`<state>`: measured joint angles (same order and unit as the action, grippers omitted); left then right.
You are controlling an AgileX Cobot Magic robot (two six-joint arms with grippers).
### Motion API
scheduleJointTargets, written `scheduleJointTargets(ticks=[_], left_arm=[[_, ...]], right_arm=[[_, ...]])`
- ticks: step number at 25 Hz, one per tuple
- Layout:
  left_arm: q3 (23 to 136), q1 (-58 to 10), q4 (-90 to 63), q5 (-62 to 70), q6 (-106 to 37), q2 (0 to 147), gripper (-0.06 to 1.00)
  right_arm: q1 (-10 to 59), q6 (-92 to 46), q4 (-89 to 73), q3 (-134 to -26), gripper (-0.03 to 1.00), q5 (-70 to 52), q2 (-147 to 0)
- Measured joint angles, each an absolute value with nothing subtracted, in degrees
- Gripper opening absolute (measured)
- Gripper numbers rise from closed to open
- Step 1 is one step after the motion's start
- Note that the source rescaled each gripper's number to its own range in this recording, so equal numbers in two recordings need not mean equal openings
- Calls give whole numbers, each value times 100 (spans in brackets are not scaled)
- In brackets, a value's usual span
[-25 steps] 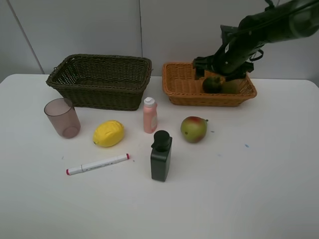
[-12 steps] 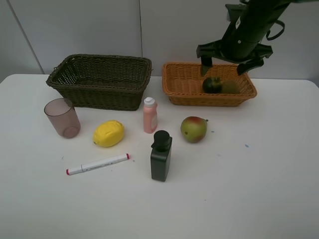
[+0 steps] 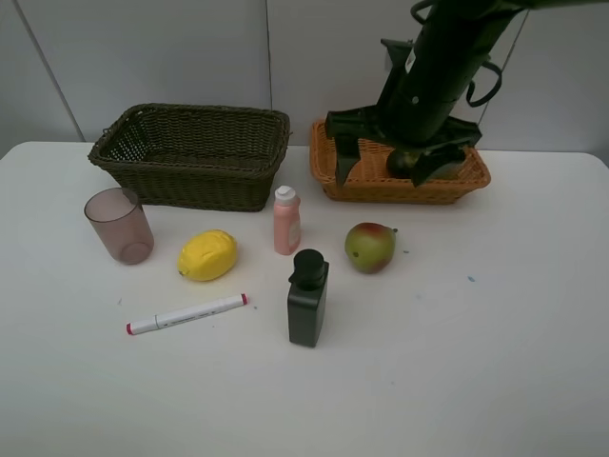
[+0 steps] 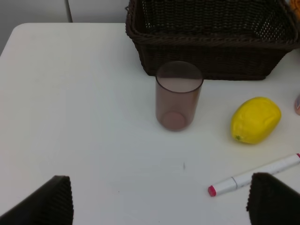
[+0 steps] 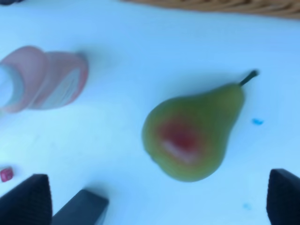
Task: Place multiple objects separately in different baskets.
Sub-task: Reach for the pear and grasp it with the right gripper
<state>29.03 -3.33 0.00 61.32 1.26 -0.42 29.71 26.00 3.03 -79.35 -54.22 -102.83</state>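
Observation:
My right gripper is open and empty, hanging over the front rim of the orange basket. The arm partly hides the mangosteen and kiwi there. In the right wrist view the open gripper looks down on the red-green pear and pink bottle. On the table lie the pear, pink bottle, dark green pump bottle, lemon, marker and cup. My left gripper is open, short of the cup, lemon and marker.
The dark olive-brown basket stands at the back left and holds nothing that I can see; it also shows in the left wrist view. The white table's near half has free room in front of the pump bottle and marker.
My right gripper has lifted out of the orange basket, open, leaving the fruit inside, and has swung left and forward to the basket's front rim. The table objects have not moved.

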Motion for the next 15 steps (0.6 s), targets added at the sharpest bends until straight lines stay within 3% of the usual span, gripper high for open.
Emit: scheduleJointTargets(ticks=[8, 15], left_arm=[[2903, -333, 0, 6132, 126, -42, 96], [2903, -333, 0, 6132, 126, -42, 96]], right_arm=[[3017, 2708, 188, -7010, 100, -4294, -10531], [3017, 2708, 178, -6873, 100, -3840, -11052]])
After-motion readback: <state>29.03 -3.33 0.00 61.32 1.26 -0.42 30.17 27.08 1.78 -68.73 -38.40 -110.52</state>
